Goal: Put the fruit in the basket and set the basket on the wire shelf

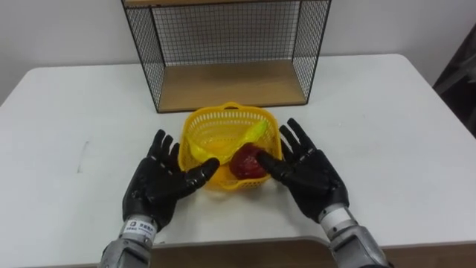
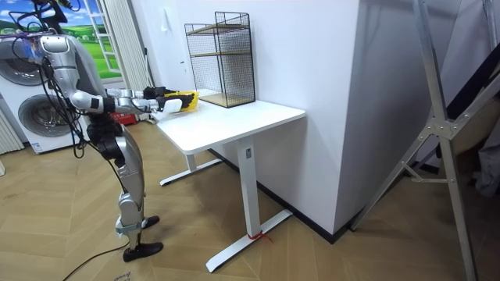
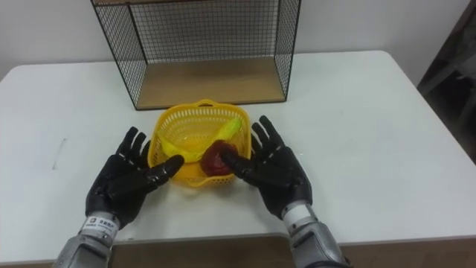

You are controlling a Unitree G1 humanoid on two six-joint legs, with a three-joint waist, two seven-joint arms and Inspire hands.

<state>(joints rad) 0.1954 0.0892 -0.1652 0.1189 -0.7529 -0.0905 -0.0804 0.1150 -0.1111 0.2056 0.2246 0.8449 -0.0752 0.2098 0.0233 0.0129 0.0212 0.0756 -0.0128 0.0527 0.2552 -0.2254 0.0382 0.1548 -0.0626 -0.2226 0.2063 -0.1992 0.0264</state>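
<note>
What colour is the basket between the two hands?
The basket is yellow; the left eye view shows it best.

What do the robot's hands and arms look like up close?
The left robot hand and right robot hand are glossy black, shaped much like human hands, with slim fingers and a thumb. Each sits on a silver-grey metal wrist cuff. The left cuff carries a small white label with dark print. The forearms behind the cuffs are grey.
</note>
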